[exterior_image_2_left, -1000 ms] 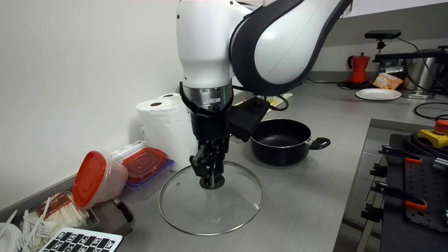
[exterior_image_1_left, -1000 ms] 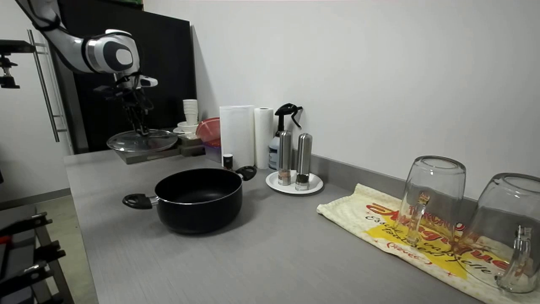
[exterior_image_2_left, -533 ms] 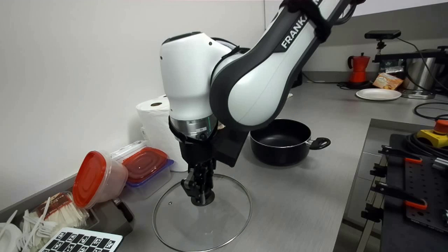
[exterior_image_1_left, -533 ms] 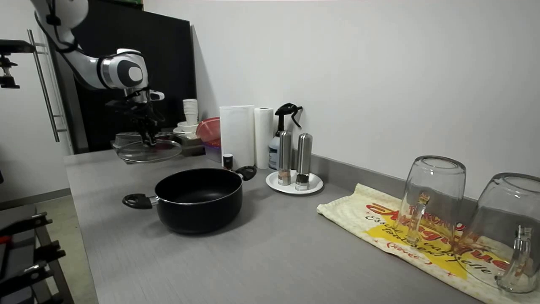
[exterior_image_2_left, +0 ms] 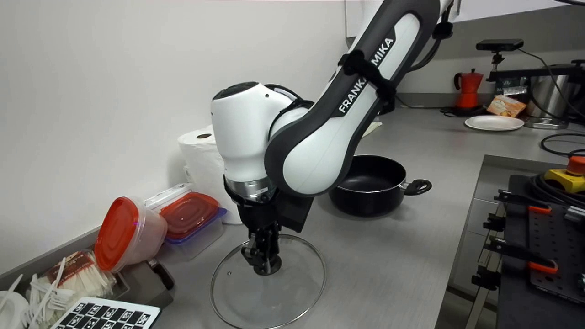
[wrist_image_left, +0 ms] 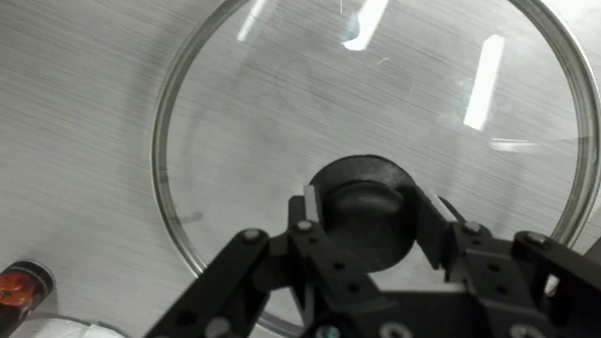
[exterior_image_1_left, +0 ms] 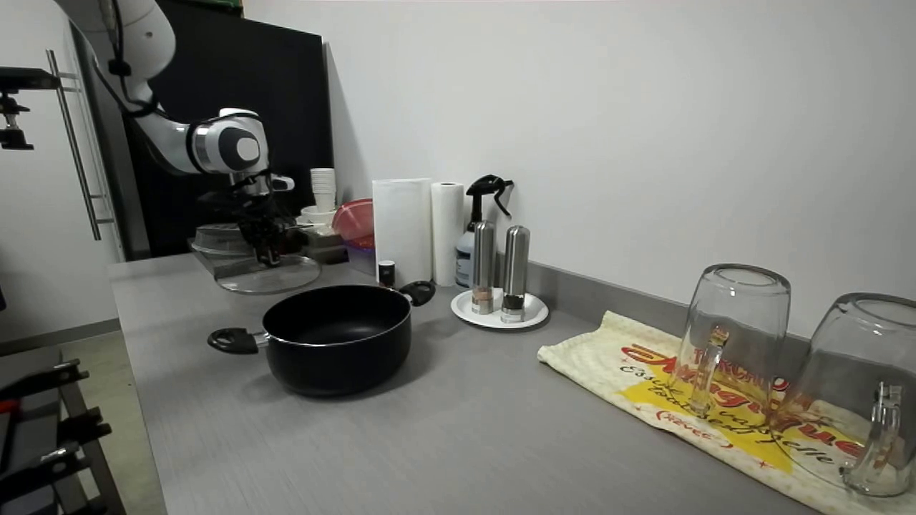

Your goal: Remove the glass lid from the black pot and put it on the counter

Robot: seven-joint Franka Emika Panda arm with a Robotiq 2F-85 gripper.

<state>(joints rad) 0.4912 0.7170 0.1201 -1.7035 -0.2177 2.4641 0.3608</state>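
Observation:
The clear glass lid [exterior_image_1_left: 293,277] is level at the counter's far end in an exterior view, and it also shows in an exterior view [exterior_image_2_left: 292,292] and the wrist view [wrist_image_left: 263,117]. My gripper [exterior_image_2_left: 265,266] is shut on the lid's black knob [wrist_image_left: 364,202], with a finger on each side. The lid is low over the grey counter [exterior_image_2_left: 388,265]; a shadow shows beside its rim in the wrist view, and I cannot tell if it touches. The black pot [exterior_image_1_left: 340,365] stands uncovered and empty on the counter, apart from the lid, also in an exterior view [exterior_image_2_left: 365,203].
Paper towel rolls [exterior_image_1_left: 402,229], red-lidded containers [exterior_image_2_left: 189,212] and a grey box [exterior_image_2_left: 146,283] line the wall near the lid. A small jar [wrist_image_left: 23,291] stands beside it. Steel mills [exterior_image_1_left: 484,265] on a plate and upturned glass mugs [exterior_image_1_left: 737,336] on a patterned cloth [exterior_image_1_left: 608,350] stand further along.
My gripper and the lid have moved down toward the counter and closer to the pot. The lid has levelled out. The pot has not moved.

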